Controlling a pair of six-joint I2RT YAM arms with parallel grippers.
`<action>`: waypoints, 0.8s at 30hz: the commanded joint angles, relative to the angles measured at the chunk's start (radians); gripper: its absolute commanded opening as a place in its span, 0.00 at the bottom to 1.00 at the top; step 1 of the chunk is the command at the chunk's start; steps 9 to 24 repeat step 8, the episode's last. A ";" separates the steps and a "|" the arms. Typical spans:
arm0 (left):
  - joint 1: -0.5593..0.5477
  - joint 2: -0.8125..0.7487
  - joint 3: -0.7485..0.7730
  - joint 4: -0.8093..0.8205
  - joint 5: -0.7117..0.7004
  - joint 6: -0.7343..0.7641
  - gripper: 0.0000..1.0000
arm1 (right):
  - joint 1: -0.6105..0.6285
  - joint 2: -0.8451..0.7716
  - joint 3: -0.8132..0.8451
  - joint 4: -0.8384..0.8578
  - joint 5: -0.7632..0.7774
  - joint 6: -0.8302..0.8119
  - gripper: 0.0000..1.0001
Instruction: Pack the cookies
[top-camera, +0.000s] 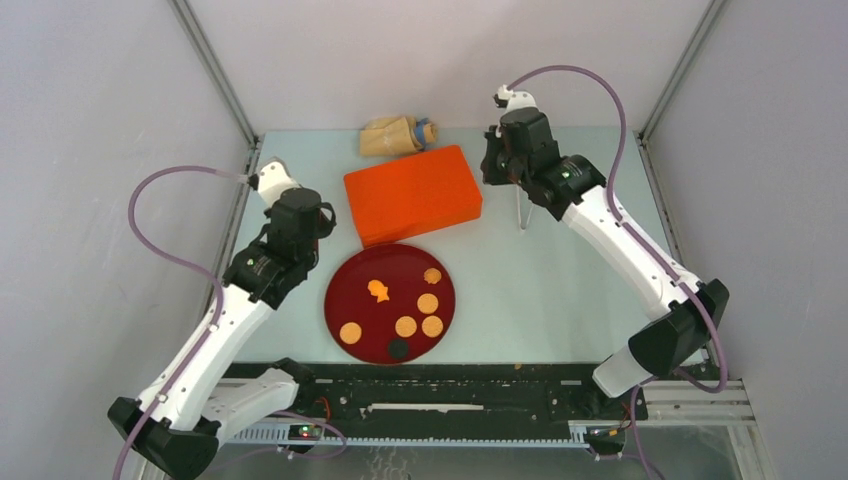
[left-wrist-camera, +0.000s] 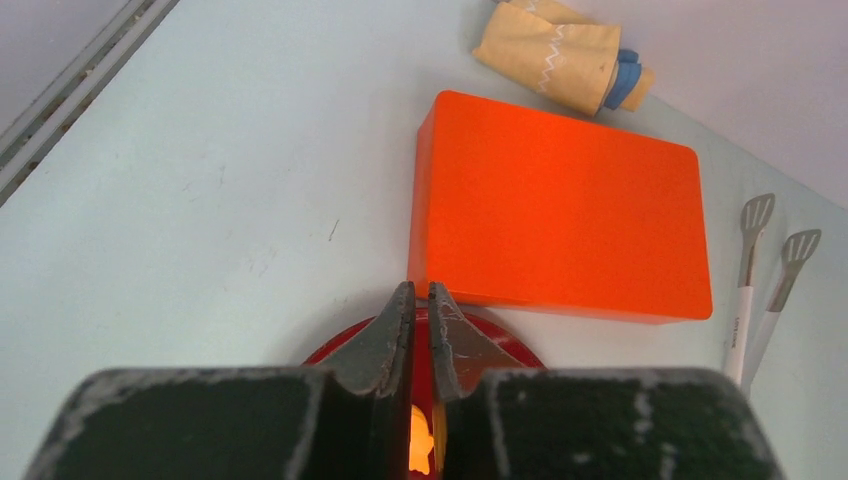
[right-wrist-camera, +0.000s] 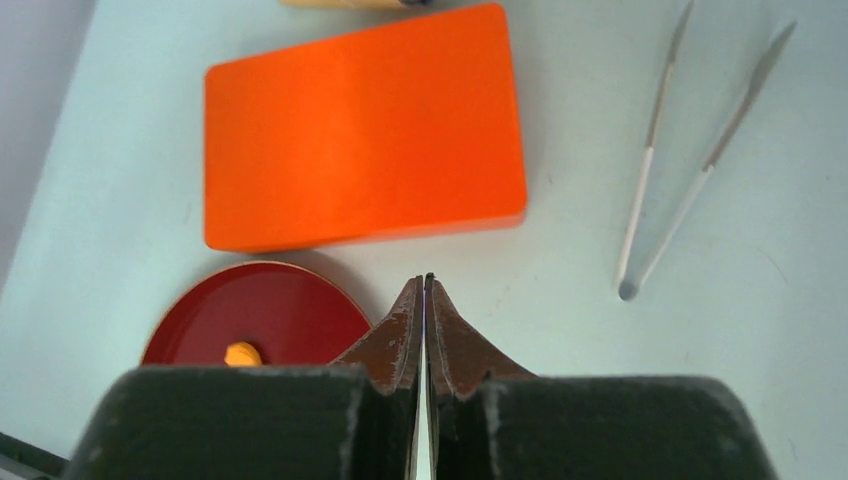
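The cookies (top-camera: 406, 326) are lying loose on the dark red plate (top-camera: 350, 290) at lower centre of the overhead frame, none packed yet. The orange box (top-camera: 412, 193) is sitting closed just above, likely waiting as their container. The left hand (left-wrist-camera: 421, 295) is pointing toward the plate, fingers parted a crack, grasping nothing. The right hand (right-wrist-camera: 425, 285) is hanging clenched and empty near the tongs (right-wrist-camera: 650, 165), probably the intended tool.

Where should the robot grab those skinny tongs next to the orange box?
Grab the tongs from above, probably across both white handles near the joined end, where they lie close together. They rest flat on the table and spread apart toward the tips.
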 joint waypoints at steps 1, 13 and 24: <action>-0.008 -0.017 -0.049 0.014 -0.017 0.015 0.15 | 0.000 -0.047 -0.097 0.025 0.048 -0.013 0.08; -0.011 -0.020 -0.069 0.012 0.006 0.001 0.20 | -0.019 -0.112 -0.199 0.048 0.065 -0.009 0.09; -0.011 -0.020 -0.069 0.012 0.006 0.001 0.20 | -0.019 -0.112 -0.199 0.048 0.065 -0.009 0.09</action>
